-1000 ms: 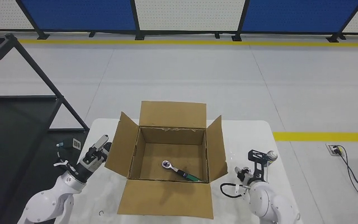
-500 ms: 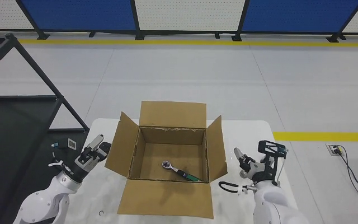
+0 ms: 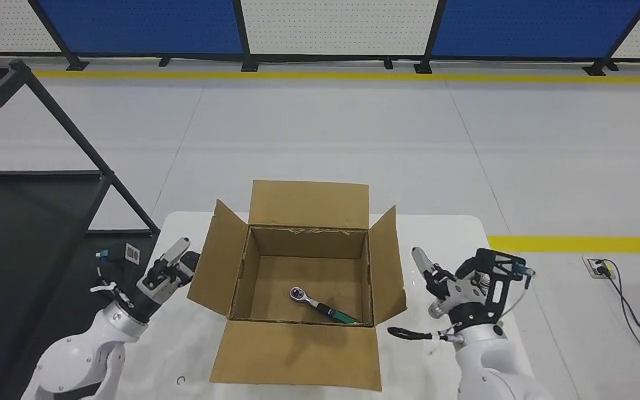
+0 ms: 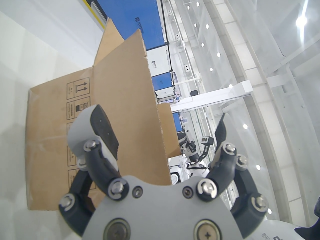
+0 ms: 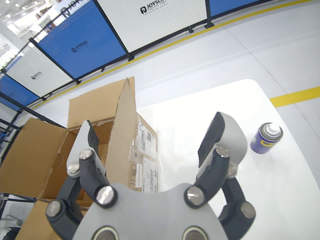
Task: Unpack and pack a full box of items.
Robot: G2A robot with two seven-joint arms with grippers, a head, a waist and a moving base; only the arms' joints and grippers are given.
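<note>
An open cardboard box (image 3: 300,203) stands mid-table with all its flaps spread. A ratchet wrench (image 3: 318,304) with a green handle lies on its floor. My left gripper (image 3: 180,258) is open beside the box's left flap (image 4: 120,96), holding nothing. At the other side my right gripper (image 3: 440,278) is open and empty too, close to the right flap (image 5: 125,126). A blue spray can (image 5: 266,138) with a white cap stands upright on the white table (image 5: 200,106), off to the side of the right gripper (image 5: 152,136).
A black cable loop (image 3: 405,333) hangs from the right arm. A black metal frame (image 3: 60,150) rises beyond the table's left edge. Blue and white panels (image 3: 330,25) fence the floor behind.
The right wrist has swung round and risen, so its open fingers now point toward the box's right flap. The left arm has barely shifted.
</note>
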